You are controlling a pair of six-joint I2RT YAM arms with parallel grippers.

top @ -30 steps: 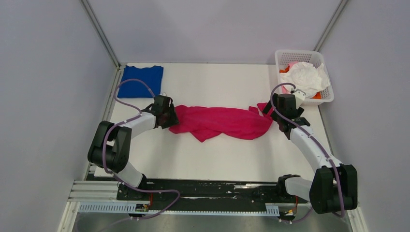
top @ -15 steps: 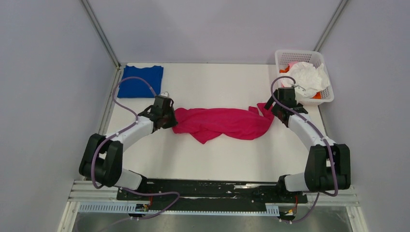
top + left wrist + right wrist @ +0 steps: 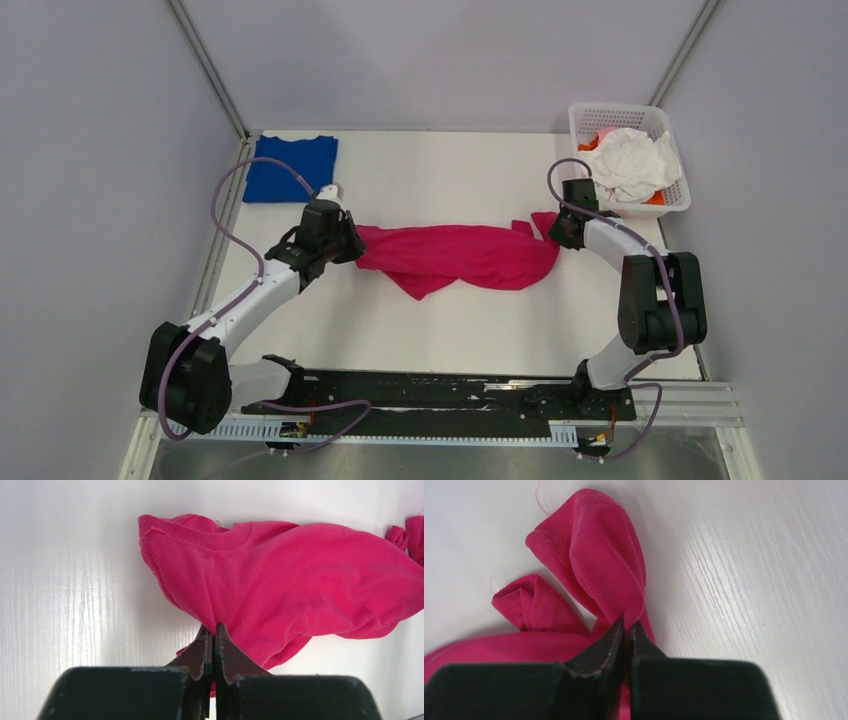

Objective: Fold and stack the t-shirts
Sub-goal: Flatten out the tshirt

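A magenta-pink t-shirt (image 3: 460,255) lies bunched in a long strip across the middle of the table. My left gripper (image 3: 350,240) is shut on its left end, near the collar; the left wrist view has cloth (image 3: 280,575) pinched between the closed tips of that gripper (image 3: 213,630). At the shirt's right end my right gripper (image 3: 558,232) is shut on a hemmed fold (image 3: 594,555), with pink cloth squeezed between the tips of this gripper (image 3: 626,625). A royal blue t-shirt (image 3: 292,167) lies folded flat at the far left corner.
A white lattice basket (image 3: 632,118) stands at the far right corner, holding a crumpled white shirt (image 3: 632,165) with bits of orange and pale pink cloth under it. Grey walls close in the table on both sides and behind.
Both grippers have closed on the ends of the pink shirt. The right arm's elbow has swung up and back, and the left arm's elbow has dropped toward the near left.
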